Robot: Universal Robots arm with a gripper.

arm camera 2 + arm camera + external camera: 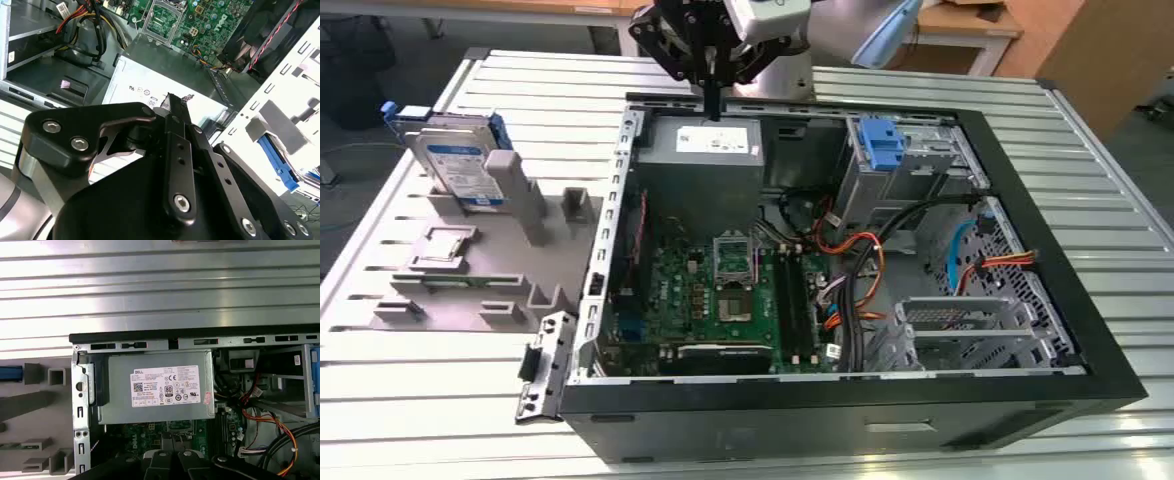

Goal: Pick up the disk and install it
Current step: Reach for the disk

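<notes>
Black tool point(172, 100) linkage is closest to the lens in the second wrist view. Fingers read as pressed together with nothing between them. In the exterior view it hangs point-down at the 12 o'clock edge of the open computer case point(827, 400), just over the grey power supply point(707, 145). We can't confirm contact; it looks apart.

We see the disk point(460, 165) well apart from the tool, at roughly 10 o'clock of the case. It stands on edge in a slot of the grey fixture point(440, 270) on the slatted bench point(520, 75). Label face is toward the exterior camera, and the blue carrier frames its edges. It hasn't been picked yet.

The lone blue bracket point(881, 145) at 1 o'clock inside the case isn't our part.

Our handling read:
- **Stiffness and weight:** rigid metal body, no give, likely dense for its size, so expect real weight at the fingertips.
- **Slip:** the flat faces look smooth. A light pinch could let it slide, so we'd want firm, square contact.
- **Fragility:** it's shock-sensitive. No knocks against the fixture walls or the case sheet metal.
- **Carrier:** the plastic probably flexes. We wouldn't trust it as the only grip surface, and it likely has to stay free to seat.

Where we'd take hold: across the two broad faces, on the upper part that stands proud of the fixture slot and centred along that top edge so it doesn't swing. The lower part is boxed in by the fixture. We can't see the far face, so we can't tell if a bare board sits there.
</notes>
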